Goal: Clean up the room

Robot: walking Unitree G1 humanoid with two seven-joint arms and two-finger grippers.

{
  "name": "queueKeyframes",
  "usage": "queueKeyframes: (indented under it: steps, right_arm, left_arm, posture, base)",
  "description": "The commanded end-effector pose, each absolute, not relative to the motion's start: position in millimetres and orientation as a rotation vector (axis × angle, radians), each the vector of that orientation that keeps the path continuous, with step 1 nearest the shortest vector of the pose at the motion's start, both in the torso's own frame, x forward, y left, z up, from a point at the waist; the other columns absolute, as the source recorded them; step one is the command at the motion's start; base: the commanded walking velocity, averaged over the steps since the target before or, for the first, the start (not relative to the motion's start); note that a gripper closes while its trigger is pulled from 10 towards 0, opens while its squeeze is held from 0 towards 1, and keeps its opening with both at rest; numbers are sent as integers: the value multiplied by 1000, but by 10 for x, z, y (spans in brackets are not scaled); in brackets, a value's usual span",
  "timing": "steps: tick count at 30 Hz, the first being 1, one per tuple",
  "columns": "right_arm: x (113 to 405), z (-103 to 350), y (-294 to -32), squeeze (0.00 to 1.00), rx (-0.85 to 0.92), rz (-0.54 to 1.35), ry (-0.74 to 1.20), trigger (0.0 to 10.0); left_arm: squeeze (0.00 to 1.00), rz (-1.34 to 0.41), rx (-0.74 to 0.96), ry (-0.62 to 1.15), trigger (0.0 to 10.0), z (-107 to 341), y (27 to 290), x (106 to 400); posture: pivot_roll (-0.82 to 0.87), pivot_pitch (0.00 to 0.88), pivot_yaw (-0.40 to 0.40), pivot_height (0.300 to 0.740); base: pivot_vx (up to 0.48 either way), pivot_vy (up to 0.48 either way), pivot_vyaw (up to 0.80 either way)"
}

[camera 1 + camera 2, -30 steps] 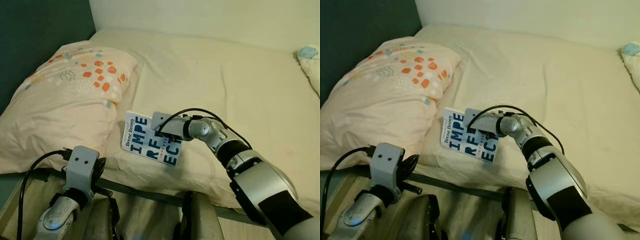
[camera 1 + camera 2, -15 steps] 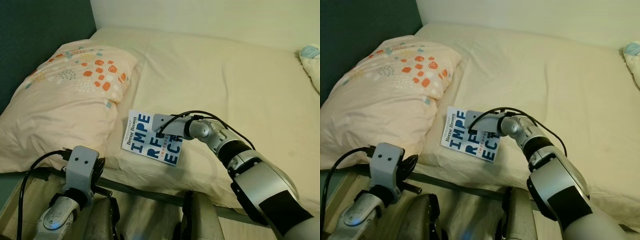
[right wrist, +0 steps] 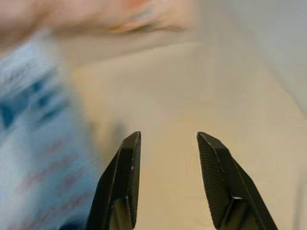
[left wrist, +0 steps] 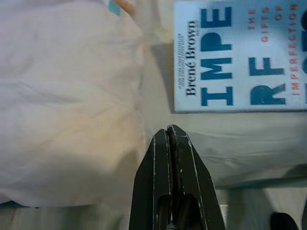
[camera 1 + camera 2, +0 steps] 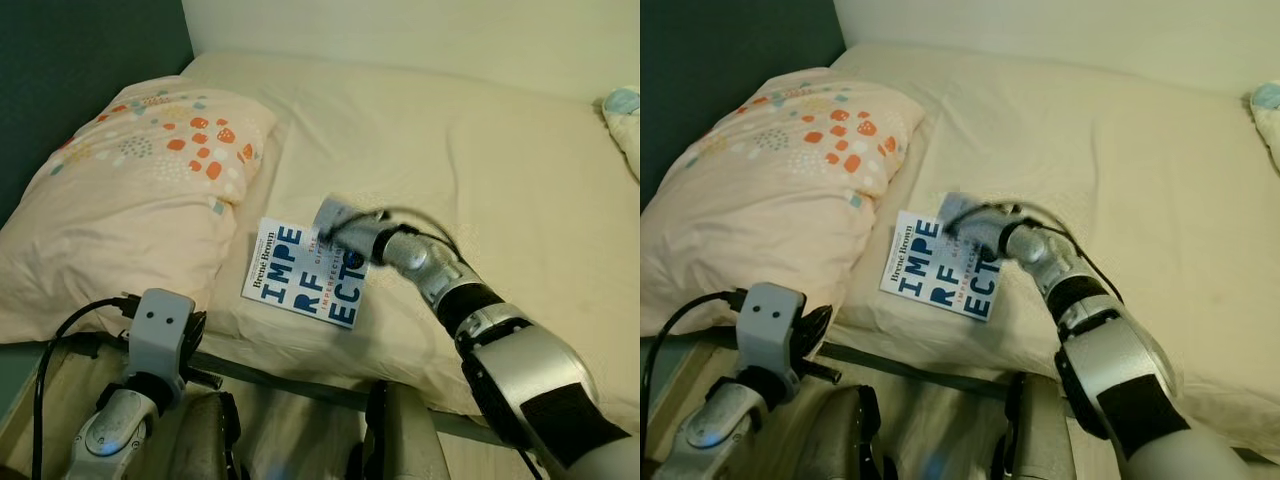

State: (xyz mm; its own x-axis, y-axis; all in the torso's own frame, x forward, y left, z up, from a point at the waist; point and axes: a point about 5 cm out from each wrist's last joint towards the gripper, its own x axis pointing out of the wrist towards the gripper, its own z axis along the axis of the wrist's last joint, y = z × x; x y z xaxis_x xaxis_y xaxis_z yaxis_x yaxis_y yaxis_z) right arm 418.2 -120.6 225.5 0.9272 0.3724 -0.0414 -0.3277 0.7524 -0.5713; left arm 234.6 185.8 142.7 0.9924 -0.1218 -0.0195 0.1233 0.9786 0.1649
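A pale blue book (image 5: 300, 276) with big dark blue letters lies flat on the bed near its front edge, right beside the pillow. My right wrist (image 5: 338, 217) hovers over the book's far right corner, blurred by motion. In the right wrist view my right gripper (image 3: 168, 139) is open with nothing between its fingers, and the book (image 3: 33, 158) shows as a blur to one side. My left arm (image 5: 160, 325) hangs low in front of the bed edge. My left gripper (image 4: 169, 130) is shut and empty, pointing at the sheet just short of the book (image 4: 240, 57).
A cream pillow (image 5: 140, 200) with orange and teal spots fills the bed's left side against a dark teal wall (image 5: 70, 70). The cream mattress (image 5: 480, 170) stretches right to a second pillow (image 5: 622, 115). A grey bed frame rail (image 5: 290, 388) runs along the front.
My right gripper has swung up and away from the book's cover, so more of the title shows. The book stays where it lay. The left arm has barely moved.
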Motion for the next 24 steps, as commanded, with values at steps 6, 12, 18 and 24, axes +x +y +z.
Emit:
queueKeyframes:
  steps: [6,12,18,24]
  right_arm:
    - [4194,2190,-1756,0,20,66,-12,275]
    - [4139,1952,-1890,0,146,-50,70,941]
    - [4032,1536,-1832,0,290,-117,246,0]
    - [3891,1154,-1629,0,270,-129,377,10000]
  left_arm:
    - [0,-66,132,35,10000,1372,1931,2276]
    - [0,-85,130,40,10000,1375,1934,2265]
    - [0,-180,138,53,10000,1374,1880,2236]
    - [0,-208,133,57,10000,1354,1812,2270]
  posture:
    - [137,331,-72,577]
    - [136,329,-63,577]
    - [136,329,-63,577]
    - [129,323,-50,577]
  base:
    - [0,0,0]
    - [0,0,0]
    - [0,0,0]
    - [0,0,0]
